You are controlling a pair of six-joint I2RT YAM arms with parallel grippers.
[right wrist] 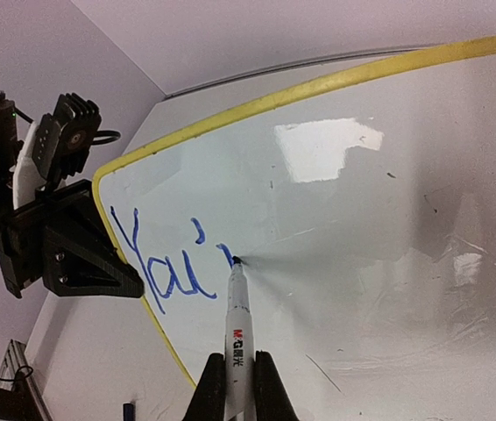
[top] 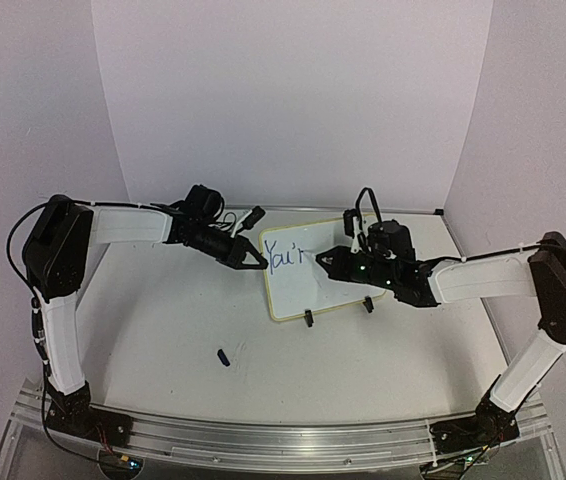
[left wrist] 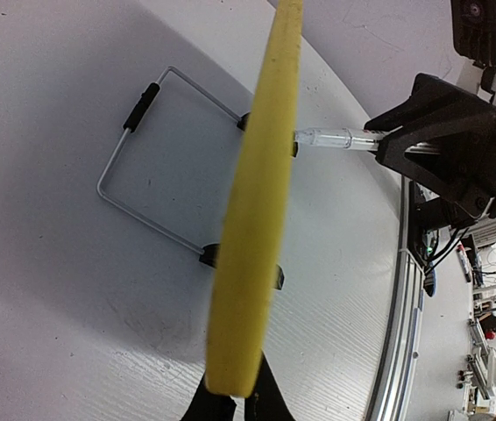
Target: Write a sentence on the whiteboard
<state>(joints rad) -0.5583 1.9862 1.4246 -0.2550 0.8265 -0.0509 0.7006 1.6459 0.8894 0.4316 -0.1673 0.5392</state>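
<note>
The whiteboard [top: 335, 292] stands tilted on two black clip feet at the table's middle right. Blue lettering "You'r" [top: 285, 256] runs along its top left. It also shows in the right wrist view [right wrist: 165, 263]. My left gripper [top: 259, 262] is shut on the board's left yellow rim [left wrist: 261, 202], seen edge-on between its fingers [left wrist: 235, 399]. My right gripper [right wrist: 239, 361] is shut on a white marker [right wrist: 237, 320]. The marker's tip touches the board [right wrist: 388, 228] at the end of the last blue stroke.
A small blue marker cap [top: 223, 357] lies on the table in front of the board. A wire stand [left wrist: 143, 175] props the board from behind. Purple walls enclose the table. An aluminium rail [top: 283, 440] runs along the near edge.
</note>
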